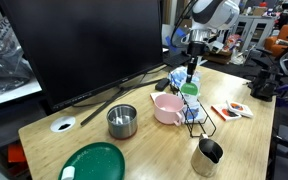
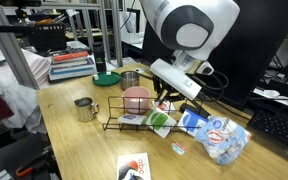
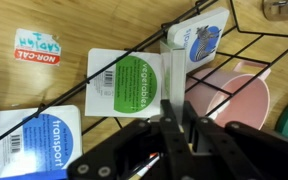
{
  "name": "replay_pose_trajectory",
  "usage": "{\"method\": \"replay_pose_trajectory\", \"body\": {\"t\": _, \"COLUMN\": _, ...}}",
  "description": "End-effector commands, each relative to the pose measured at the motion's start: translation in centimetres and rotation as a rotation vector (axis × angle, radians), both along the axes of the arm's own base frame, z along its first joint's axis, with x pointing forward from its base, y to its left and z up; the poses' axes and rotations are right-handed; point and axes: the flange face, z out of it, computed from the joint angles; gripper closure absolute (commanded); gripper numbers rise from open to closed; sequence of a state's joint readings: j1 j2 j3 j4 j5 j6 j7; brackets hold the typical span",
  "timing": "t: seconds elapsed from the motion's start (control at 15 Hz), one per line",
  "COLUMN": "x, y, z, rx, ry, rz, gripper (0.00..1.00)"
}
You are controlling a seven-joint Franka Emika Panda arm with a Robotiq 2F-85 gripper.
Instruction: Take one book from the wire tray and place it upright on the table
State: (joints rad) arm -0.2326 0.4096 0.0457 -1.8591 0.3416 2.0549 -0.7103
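The book with the bright green cover (image 3: pixel 134 85), printed "vegetables", sits at the black wire tray (image 3: pixel 224 30), beside the pink bowl. My gripper (image 3: pixel 174 108) is right over it, its fingers closed on the book's thin white edge. In both exterior views the gripper (image 1: pixel 190 78) (image 2: pixel 164 100) reaches down to the green book (image 1: pixel 189 90) (image 2: pixel 159 120) near the middle of the wire tray (image 1: pixel 199 120) (image 2: pixel 119 122). Everything stands on the light wood-grain table (image 1: pixel 254 140) (image 2: pixel 84 150). A blue-covered book (image 3: pixel 199 45) stands in the tray.
A pink bowl (image 1: pixel 167 107) (image 3: pixel 246 100) touches the tray. A metal cup (image 1: pixel 209 153), a metal pot (image 1: pixel 122 120) and a round green plate (image 1: pixel 94 162) stand nearby. White-and-red booklets (image 1: pixel 232 110) (image 2: pixel 134 168), a blue "transport" book (image 3: pixel 34 140) and a plastic bag (image 2: pixel 219 135) lie around. A large monitor (image 1: pixel 74 50) stands behind.
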Motion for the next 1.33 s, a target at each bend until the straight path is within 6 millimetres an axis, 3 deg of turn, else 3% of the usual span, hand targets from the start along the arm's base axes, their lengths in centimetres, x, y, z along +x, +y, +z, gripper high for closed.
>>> {"method": "replay_pose_trajectory", "body": {"t": 0.0, "x": -0.51, "y": 0.13, "z": 0.48, "rx": 0.006, "ry": -0.058, "rz": -0.050, "gripper": 0.96}}
{"method": "replay_pose_trajectory", "body": {"t": 0.47, "x": -0.65, "y": 0.23, "z": 0.29, "rx": 0.026, "ry": -0.093, "rz": -0.093, "gripper": 0.96}}
{"method": "replay_pose_trajectory", "body": {"t": 0.73, "x": -0.91, "y": 0.88, "z": -0.21, "rx": 0.078, "ry": -0.031, "rz": -0.034, "gripper": 0.96}}
{"method": "replay_pose_trajectory", "body": {"t": 0.8, "x": -0.34, "y": 0.34, "z": -0.27, "rx": 0.037, "ry": -0.043, "rz": -0.056, "gripper": 0.86}}
{"method": "replay_pose_trajectory", "body": {"t": 1.27, "x": -0.50, "y": 0.72, "z": -0.47, "rx": 0.048, "ry": -0.029, "rz": -0.040, "gripper": 0.86}}
